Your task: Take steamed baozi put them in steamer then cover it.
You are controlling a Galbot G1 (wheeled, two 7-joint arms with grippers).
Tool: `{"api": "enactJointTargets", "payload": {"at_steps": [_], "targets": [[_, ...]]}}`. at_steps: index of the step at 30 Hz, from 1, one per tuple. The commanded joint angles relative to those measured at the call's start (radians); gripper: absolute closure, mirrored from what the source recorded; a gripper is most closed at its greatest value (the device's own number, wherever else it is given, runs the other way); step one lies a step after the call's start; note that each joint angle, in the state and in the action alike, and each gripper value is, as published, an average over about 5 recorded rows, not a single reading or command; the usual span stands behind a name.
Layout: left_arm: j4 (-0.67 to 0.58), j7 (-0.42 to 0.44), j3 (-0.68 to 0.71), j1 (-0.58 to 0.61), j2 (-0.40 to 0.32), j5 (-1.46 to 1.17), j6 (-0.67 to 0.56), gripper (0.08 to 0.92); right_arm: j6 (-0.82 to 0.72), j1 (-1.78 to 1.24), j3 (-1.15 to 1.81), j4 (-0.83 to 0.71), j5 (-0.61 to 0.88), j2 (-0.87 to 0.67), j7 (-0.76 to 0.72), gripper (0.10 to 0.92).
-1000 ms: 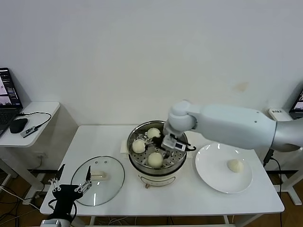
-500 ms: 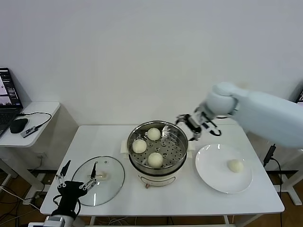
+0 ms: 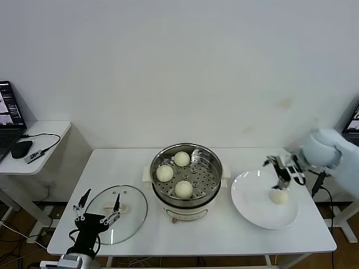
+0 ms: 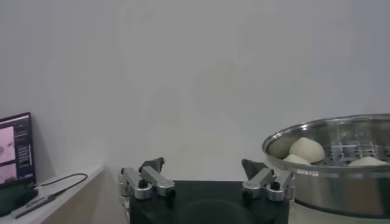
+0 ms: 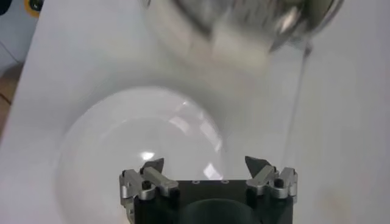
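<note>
Head view: 3 baozi in steamer

Shiny perforated metal steamer; smooth matt baozi; clear glossy glass cover; glossy white plate; matt white surface.

The robot's right arm reaches in from three o'clock of the head view, its white forearm angled inward and the right gripper hanging with fingers spread wide, tips pointing down. At seven o'clock, the left gripper sits low near the body, its fingers likewise parted and empty, pointing upward and forward.
</note>
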Motion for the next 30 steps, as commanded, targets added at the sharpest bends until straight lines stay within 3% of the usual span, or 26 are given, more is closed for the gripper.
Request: {"api": "enactJointTargets", "payload": {"at_steps": [1, 21, 30], "targets": [[-0.003, 0.001, 0.008, 0.007, 0.000, 0.006, -0.001, 0.177, -0.027, -0.437, 0.355, -0.121, -0.113, -0.067, -0.004, 0.203], [0.002, 0.002, -0.013, 0.020, -0.014, 0.018, 0.003, 0.177, 0.065, -0.304, 0.280, -0.481, -0.199, 0.269, 0.027, 0.203], [0.015, 0.002, -0.025, 0.020, -0.017, 0.016, 0.002, 0.177, 0.055, -0.251, 0.246, -0.534, -0.219, 0.334, 0.031, 0.219]]}}
